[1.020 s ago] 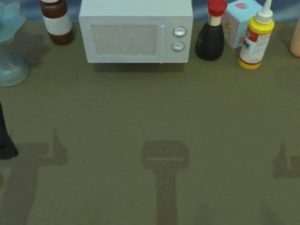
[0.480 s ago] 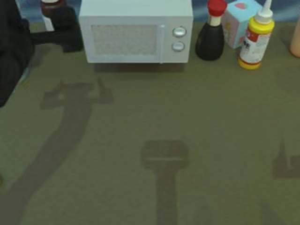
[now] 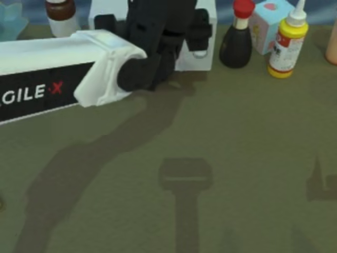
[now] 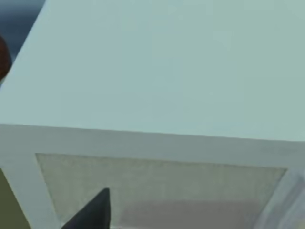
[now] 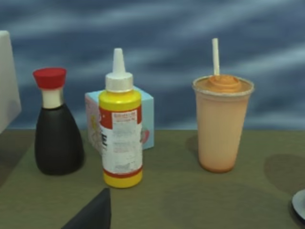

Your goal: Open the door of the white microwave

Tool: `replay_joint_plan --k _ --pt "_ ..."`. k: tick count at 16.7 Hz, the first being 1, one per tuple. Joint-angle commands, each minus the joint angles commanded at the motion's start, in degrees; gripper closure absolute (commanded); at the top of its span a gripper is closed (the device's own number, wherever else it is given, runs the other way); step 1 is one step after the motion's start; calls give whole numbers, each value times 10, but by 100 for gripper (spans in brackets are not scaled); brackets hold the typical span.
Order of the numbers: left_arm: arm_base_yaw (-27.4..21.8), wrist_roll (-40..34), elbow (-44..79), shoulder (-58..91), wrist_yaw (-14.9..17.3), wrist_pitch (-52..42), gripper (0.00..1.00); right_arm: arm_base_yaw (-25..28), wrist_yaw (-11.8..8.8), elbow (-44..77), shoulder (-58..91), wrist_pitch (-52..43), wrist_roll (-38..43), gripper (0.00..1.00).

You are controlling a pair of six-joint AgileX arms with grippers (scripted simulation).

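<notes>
The white microwave (image 3: 204,62) stands at the back of the table, mostly hidden in the top view by my left arm. My left gripper (image 3: 155,26) hovers over its front, its two black fingers spread wide and open, holding nothing. In the left wrist view the microwave's flat top (image 4: 167,67) fills the picture. Below it lies the door (image 4: 157,191) with its grey mesh window, shut against the body. The slim handle (image 4: 288,200) runs along one edge, away from the one dark fingertip (image 4: 95,210) that shows. My right gripper (image 5: 136,223) is parked out of the top view, open.
A brown jar (image 3: 60,16) stands left of the microwave. On its right are a soy-sauce bottle (image 3: 237,45), a pale blue carton (image 3: 268,21) and a yellow squeeze bottle (image 3: 287,45). An orange drink cup (image 5: 223,129) with a straw stands at the far right.
My left arm has swung in from the table's left edge and now reaches across the microwave's front, covering the door in the top view. The microwave and the bottles have not moved.
</notes>
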Motion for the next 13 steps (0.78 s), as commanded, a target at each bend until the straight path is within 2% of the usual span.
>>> replay_joint_plan --k 5,13 --pt "-38 -16 64 91 -33 -8 0 0 0 0 0 0 0 0" --pt "-28 -9 85 115 -24 -1 0 0 0 0 0 0 0 0"
